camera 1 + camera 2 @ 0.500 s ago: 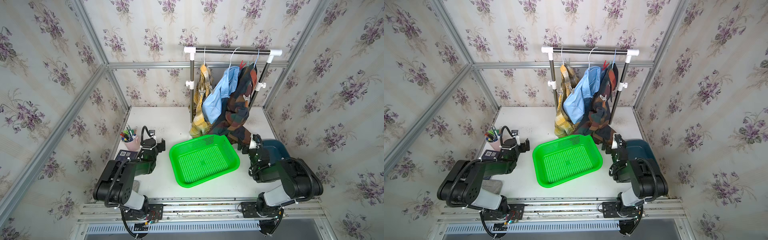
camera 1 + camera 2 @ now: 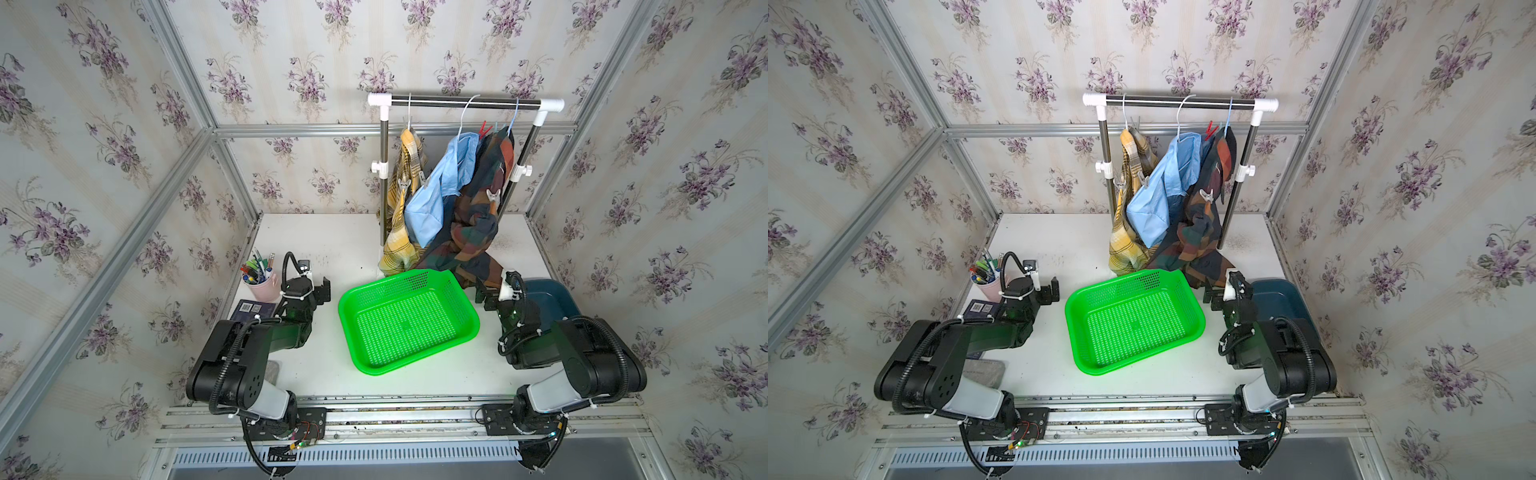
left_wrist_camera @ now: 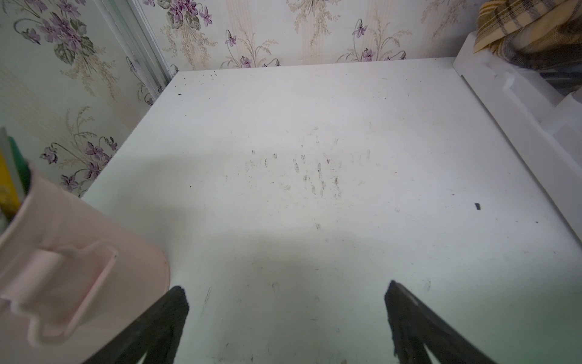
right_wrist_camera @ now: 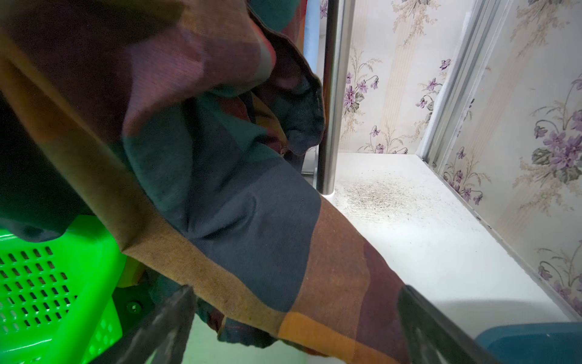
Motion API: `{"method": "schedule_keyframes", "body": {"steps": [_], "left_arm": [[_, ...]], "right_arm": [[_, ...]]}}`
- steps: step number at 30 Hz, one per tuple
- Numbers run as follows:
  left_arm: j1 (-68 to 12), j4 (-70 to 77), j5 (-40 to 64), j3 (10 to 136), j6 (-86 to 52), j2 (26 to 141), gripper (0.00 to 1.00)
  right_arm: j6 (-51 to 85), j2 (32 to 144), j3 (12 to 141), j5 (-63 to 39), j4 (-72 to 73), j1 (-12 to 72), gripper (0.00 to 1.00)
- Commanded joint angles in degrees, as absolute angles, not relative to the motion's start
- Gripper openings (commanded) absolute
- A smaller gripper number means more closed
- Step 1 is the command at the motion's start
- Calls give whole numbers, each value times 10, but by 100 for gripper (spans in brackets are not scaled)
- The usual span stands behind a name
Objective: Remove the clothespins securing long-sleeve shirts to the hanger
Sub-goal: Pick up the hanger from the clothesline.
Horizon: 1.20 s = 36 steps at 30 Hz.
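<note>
- The clothespins are all seen up on the shirts. A red pin (image 2: pixel 484 129) is clipped near the hanger hooks, a pale pin (image 2: pixel 403 183) on the plaid shirt (image 2: pixel 397 241), and a second pale pin (image 2: pixel 493 195) on the check shirt (image 2: pixel 473 232). The cloth is judged to be pinned so that it cannot slide off its hanger.
- The blue shirt (image 2: pixel 436 195) is hung bunched between those two; whether it is pinned cannot be told.
- All three shirts are carried by the rail (image 2: pixel 465 101) at the back of the table (image 2: pixel 324 241).
- A green basket (image 2: pixel 341 311) is set just in front, empty. It is probably meant for freed pins, so no removal is judged done.
- The right gripper (image 2: pixel 484 297) is held low beside the basket with its fingers wide apart. The check sleeve is draped between them in the wrist view but is not clamped.
- The left gripper (image 2: pixel 320 291) is parked low near the pen cup (image 2: pixel 262 286), fingers likewise spread over bare table. A long reach upward is judged necessary.
</note>
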<state>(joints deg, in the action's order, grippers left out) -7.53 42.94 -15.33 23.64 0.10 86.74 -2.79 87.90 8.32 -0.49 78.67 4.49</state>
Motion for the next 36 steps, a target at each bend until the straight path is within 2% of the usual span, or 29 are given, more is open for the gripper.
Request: {"method": "schedule_keyframes", "body": {"steps": [1,14,16,18,21,24,27,29,32,36], "left_arm": [[-75,450,-160,236,4,867,99],[-75,443,-159,239,4,865,99],[-75,444,-157,239,3,865,99],[-75,445,-157,236,3,865,99],[-75,397,-166,259,3,840,99],[-77,266,-171,314,4,783,99],[-82,187,-197,354,-36,736,99],[-83,105,-179,395,-71,708,99],[-99,-3,-156,452,-95,679,99],[-152,-89,-143,506,-92,643,99]], "right_arm": [[-35,879,82,-4,818,45,100],[-32,878,81,1,819,46,100],[-15,881,84,42,818,45,100],[20,883,132,100,721,36,100],[29,830,83,133,777,37,100],[47,709,89,168,662,37,100],[121,604,114,199,566,32,100],[174,550,177,192,427,31,100],[194,529,293,132,261,31,100],[282,549,440,133,86,31,100]]}}
